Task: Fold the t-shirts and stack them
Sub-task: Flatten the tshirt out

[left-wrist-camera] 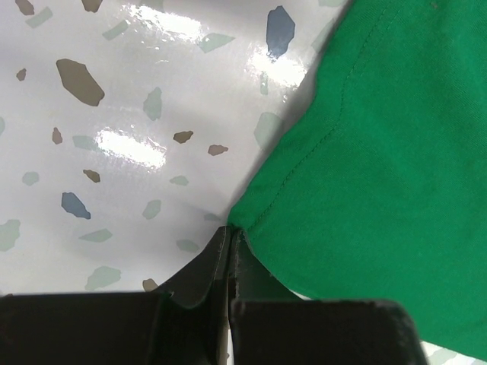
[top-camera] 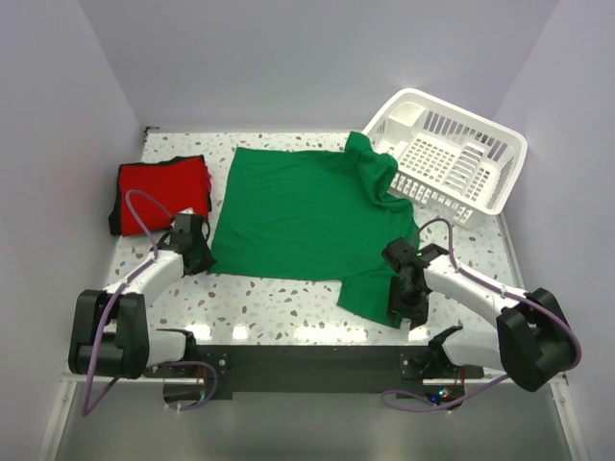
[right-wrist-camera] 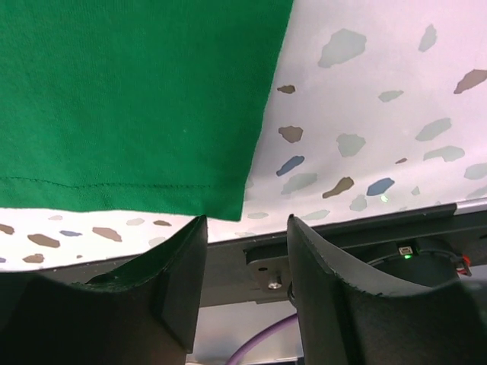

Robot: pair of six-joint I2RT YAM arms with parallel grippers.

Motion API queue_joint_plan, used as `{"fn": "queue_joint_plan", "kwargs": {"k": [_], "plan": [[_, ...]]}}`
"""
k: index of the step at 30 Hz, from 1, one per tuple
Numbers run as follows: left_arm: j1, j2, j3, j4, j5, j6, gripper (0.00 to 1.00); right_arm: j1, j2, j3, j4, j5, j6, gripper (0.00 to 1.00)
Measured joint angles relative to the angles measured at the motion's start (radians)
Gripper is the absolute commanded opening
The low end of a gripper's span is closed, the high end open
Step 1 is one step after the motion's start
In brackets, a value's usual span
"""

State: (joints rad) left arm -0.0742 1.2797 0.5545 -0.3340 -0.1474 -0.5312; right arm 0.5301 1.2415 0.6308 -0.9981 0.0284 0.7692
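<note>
The green t-shirt [top-camera: 307,216] lies spread flat in the middle of the table, with one sleeve reaching the basket. The red t-shirt [top-camera: 161,192] lies folded at the far left. My left gripper [top-camera: 200,254] is at the green shirt's near left corner. In the left wrist view its jaws [left-wrist-camera: 230,232] are pressed together, with that corner of the green shirt [left-wrist-camera: 380,167] pinched at the tips. My right gripper [top-camera: 404,305] hovers at the near right corner. Its jaws [right-wrist-camera: 247,228] are open and empty, and the green shirt's hem corner [right-wrist-camera: 137,106] lies just beyond the left fingertip.
A white slatted basket [top-camera: 452,158] stands tilted at the back right, touching the green shirt's sleeve. The speckled tabletop [top-camera: 279,303] shows along the near edge. The black base rail [right-wrist-camera: 342,243] lies just nearer to me than my right gripper. Grey walls close in the table on three sides.
</note>
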Motion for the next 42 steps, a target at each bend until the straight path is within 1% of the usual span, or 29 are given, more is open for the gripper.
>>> {"fn": "queue_joint_plan", "kwargs": {"k": [13, 21, 24, 25, 27, 28, 30, 31, 36, 42], "plan": [[0.0, -0.002, 0.0, -0.004, 0.006, 0.002, 0.0, 0.002, 0.001, -0.023, 0.084, 0.006, 0.028, 0.42], [0.0, -0.002, 0.001, -0.007, 0.007, 0.002, 0.0, 0.003, 0.0, -0.053, 0.12, -0.003, 0.043, 0.32], [0.0, -0.002, 0.003, -0.013, 0.01, 0.002, 0.0, 0.005, -0.008, -0.06, 0.131, -0.009, 0.05, 0.26], [0.0, -0.002, 0.003, -0.014, 0.01, 0.003, 0.0, 0.006, -0.013, -0.063, 0.134, -0.011, 0.053, 0.21], [0.0, -0.002, 0.004, -0.017, 0.011, 0.003, 0.0, 0.007, -0.023, -0.068, 0.138, -0.013, 0.059, 0.17], [0.0, -0.002, 0.005, -0.019, 0.011, 0.003, 0.0, 0.008, -0.031, -0.072, 0.14, -0.013, 0.062, 0.12], [0.0, -0.002, 0.006, -0.023, 0.013, 0.003, 0.0, 0.008, -0.037, -0.076, 0.141, -0.015, 0.064, 0.05], [0.0, -0.002, 0.011, -0.035, 0.015, 0.002, 0.0, 0.008, -0.04, -0.077, 0.141, -0.016, 0.064, 0.0], [0.004, -0.005, 0.073, -0.138, 0.049, -0.011, 0.0, 0.008, -0.05, -0.076, 0.126, -0.021, 0.064, 0.0], [0.007, -0.079, 0.171, -0.256, 0.062, -0.037, 0.0, 0.008, -0.106, -0.059, 0.021, -0.035, 0.064, 0.0]]}}
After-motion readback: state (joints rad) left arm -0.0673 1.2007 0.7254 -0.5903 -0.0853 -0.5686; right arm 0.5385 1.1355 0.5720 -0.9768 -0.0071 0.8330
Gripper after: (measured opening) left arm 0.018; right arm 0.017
